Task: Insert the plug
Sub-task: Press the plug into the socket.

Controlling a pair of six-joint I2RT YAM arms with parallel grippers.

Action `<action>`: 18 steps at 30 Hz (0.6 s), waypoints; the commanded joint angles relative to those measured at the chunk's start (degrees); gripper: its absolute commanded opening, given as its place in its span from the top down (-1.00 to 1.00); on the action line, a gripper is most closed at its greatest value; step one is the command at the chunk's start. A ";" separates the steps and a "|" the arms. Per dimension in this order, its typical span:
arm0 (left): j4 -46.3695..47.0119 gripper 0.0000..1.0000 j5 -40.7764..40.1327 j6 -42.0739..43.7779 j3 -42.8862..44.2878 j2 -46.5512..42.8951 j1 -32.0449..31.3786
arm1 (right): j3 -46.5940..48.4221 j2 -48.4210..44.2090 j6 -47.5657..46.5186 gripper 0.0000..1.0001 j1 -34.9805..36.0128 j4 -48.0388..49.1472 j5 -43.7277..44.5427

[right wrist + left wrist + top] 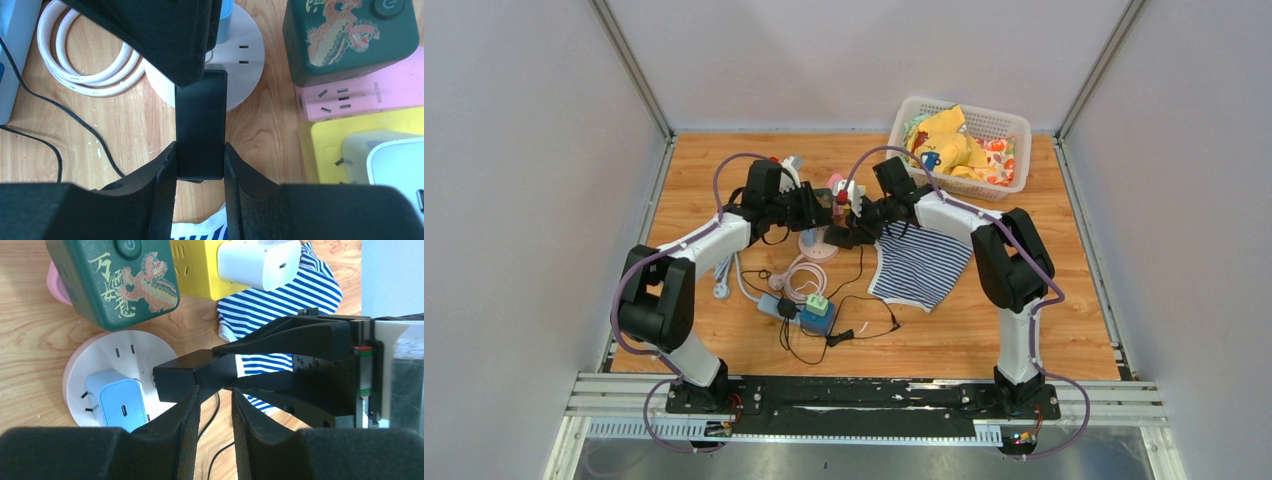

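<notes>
The right gripper (200, 148) is clamping the black plug (200, 125) by its two long sides. The left gripper (216, 392) is hovering at the plug's far end with its fingers narrowly parted, and I cannot tell whether they are gripping. The plug is hanging over the rim of the round white socket (115, 347), beside a blue charger (117, 400). At the back right, a white basket (1014, 125) is holding yellow and patterned cloths (949, 140). The plug's long axis is running along the right fingers, pointing at the left gripper.
</notes>
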 commanded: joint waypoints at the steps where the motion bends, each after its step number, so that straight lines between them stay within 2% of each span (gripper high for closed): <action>1: 0.83 0.38 -0.83 1.68 -1.70 0.90 -0.37 | 3.09 1.55 -0.75 0.65 1.75 -2.81 -1.37; 11: -2.27 0.50 -4.84 5.02 -2.18 1.29 -0.37 | 5.32 2.00 -0.02 0.69 2.44 -5.40 -0.03; 18: -8.60 0.52 -11.51 9.65 -0.34 2.01 -0.72 | 6.52 1.38 0.45 0.69 2.88 -6.63 0.58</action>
